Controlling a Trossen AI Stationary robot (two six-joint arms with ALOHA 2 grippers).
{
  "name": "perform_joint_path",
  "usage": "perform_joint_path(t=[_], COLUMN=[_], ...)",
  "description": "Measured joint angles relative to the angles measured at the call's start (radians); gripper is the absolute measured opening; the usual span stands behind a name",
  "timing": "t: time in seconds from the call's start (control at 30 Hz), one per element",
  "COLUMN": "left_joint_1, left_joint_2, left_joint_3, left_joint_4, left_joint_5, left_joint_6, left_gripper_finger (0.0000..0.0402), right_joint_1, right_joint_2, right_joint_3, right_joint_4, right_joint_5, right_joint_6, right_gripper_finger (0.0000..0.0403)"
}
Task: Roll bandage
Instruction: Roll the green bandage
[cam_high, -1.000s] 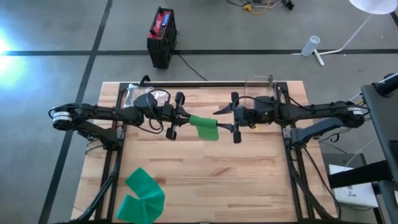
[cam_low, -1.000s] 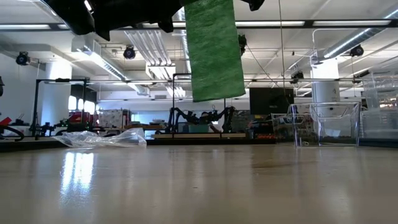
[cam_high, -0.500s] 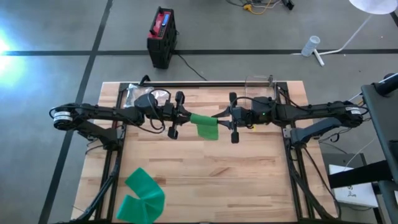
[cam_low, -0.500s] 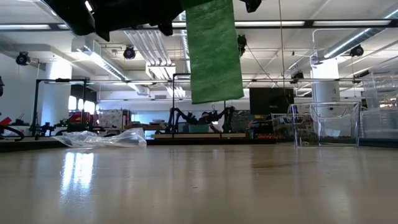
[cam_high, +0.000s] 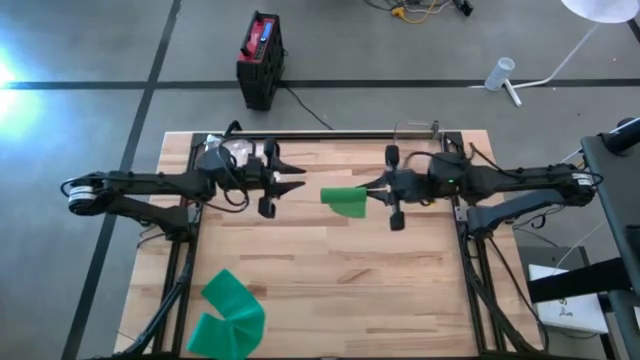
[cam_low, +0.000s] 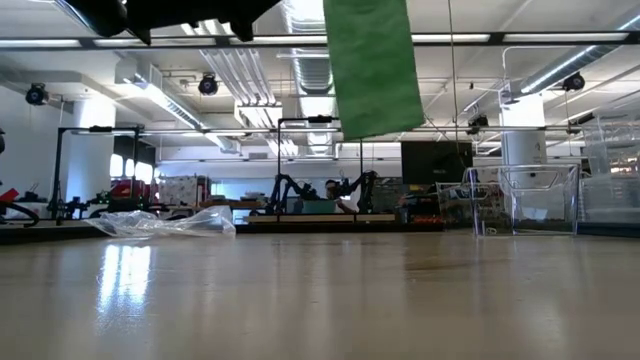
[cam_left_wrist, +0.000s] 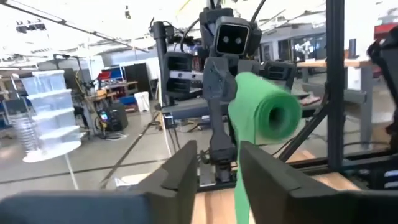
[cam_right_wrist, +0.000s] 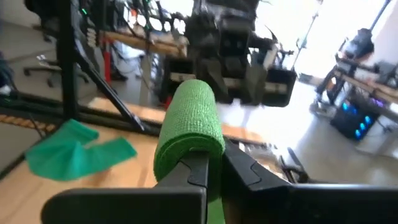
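A green bandage (cam_high: 345, 200) hangs in the air over the middle of the table. Its rolled part (cam_right_wrist: 189, 121) sits at my right gripper (cam_high: 370, 190), which is shut on it. Its loose tail (cam_low: 375, 70) hangs straight down, clear of the tabletop. My left gripper (cam_high: 298, 182) stands open a little to the left of the roll, level with it, with nothing between its fingers. In the left wrist view the roll's hollow end (cam_left_wrist: 277, 115) faces that gripper (cam_left_wrist: 214, 165). My right gripper holds the roll by the end that faces the right arm (cam_right_wrist: 196, 149), coming in level from the table's right side. Its fingers (cam_right_wrist: 242, 171) stand close together there, and the roll itself hides the exact hold. The roll is lifted clear, its axis along the fingers.
A second green bandage (cam_high: 228, 315) lies loosely folded at the near left corner. A crumpled clear plastic bag (cam_high: 225, 150) lies at the far left, and a clear container (cam_high: 418, 132) stands at the far edge right of the middle. The bare wooden tabletop (cam_high: 330, 270) lies below both grippers.
My right gripper has shut on the roll and carried it toward the table's right edge and slightly up. My left gripper has opened, let go of the bandage and drawn back toward the left edge. The tail still hangs down.
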Motion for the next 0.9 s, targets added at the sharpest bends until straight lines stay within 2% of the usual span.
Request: perform_joint_path(t=[0.17,0.37,0.6,0.73,0.9], left_joint_1=[-0.028,-0.124,-0.139,-0.139,-0.136], left_joint_2=[0.042,0.167,0.278,0.303,0.327], left_joint_3=[-0.002,0.017,0.139,0.165,0.183], left_joint_4=[0.09,0.305,0.295,0.293,0.294], left_joint_5=[0.04,0.073,0.047,0.071,0.03], left_joint_6=[-0.075,-0.043,-0.04,-0.033,-0.016], left_gripper_finger=[0.018,0.0225,0.0228,0.0221,0.0207], right_joint_1=[0.016,0.014,0.014,0.011,0.011], right_joint_2=[-0.063,-0.072,-0.038,-0.032,-0.032], right_joint_3=[-0.019,-0.043,-0.043,-0.04,-0.04], right_joint_4=[0.069,0.131,0.156,0.164,0.175], right_joint_5=[-0.134,-0.168,-0.165,-0.156,-0.15], right_joint_6=[-0.059,-0.068,-0.059,-0.057,-0.055], right_gripper_finger=[0.0005,0.0004,0.0004,0.0006,0.0006])
